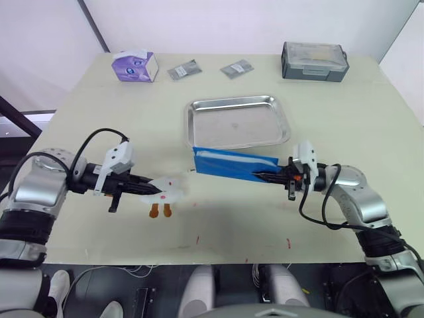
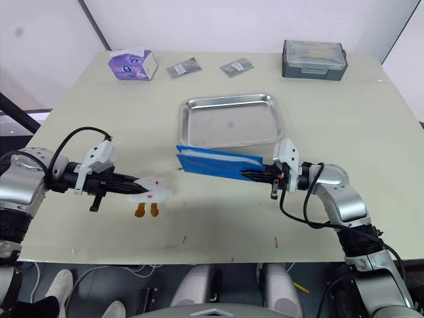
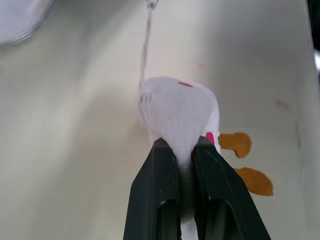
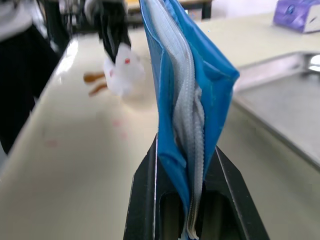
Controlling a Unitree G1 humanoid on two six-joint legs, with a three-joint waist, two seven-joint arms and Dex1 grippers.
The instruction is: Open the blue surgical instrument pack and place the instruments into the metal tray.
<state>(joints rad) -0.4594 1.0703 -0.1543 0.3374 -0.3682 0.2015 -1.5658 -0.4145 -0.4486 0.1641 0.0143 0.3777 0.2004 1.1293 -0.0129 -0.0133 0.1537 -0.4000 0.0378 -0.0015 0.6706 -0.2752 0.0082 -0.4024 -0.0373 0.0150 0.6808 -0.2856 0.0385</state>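
Pinching the blue surgical instrument pack [image 1: 233,165] at its right end, right gripper [image 1: 271,177], fingers pressed onto the folded case from both sides, pale grey lining [image 4: 187,115] sandwiched between the blue covers. Held on edge, just in front of the metal tray's [image 1: 238,122] near rim and roughly parallel to it, around the middle of the table [image 1: 358,132]; cannot tell whether its lower edge touches the surface. Lying bare and shiny behind the pack, the tray, nearer the far edge than the near one. Gripping a small white plush toy [image 1: 165,189] left of the pack, left gripper [image 1: 150,189], fingers [image 3: 155,200] squeezed on the toy's soft body; red spots on the white fabric, two orange feet [image 1: 160,211] poking out toward the near edge, a thin clear thread [image 3: 146,45] running from the toy's top across the table toward the pack. Well apart, the two grippers, pointing at each other across the middle of the table. Sitting along the far edge: purple tissue box [image 1: 135,66] near the far left corner, two small grey foil packets [image 1: 184,70] [image 1: 237,68] side by side toward the middle, dark grey plastic box [image 1: 314,61] toward the far right corner. Showing near the front edge, a few small red marks [image 1: 287,244].
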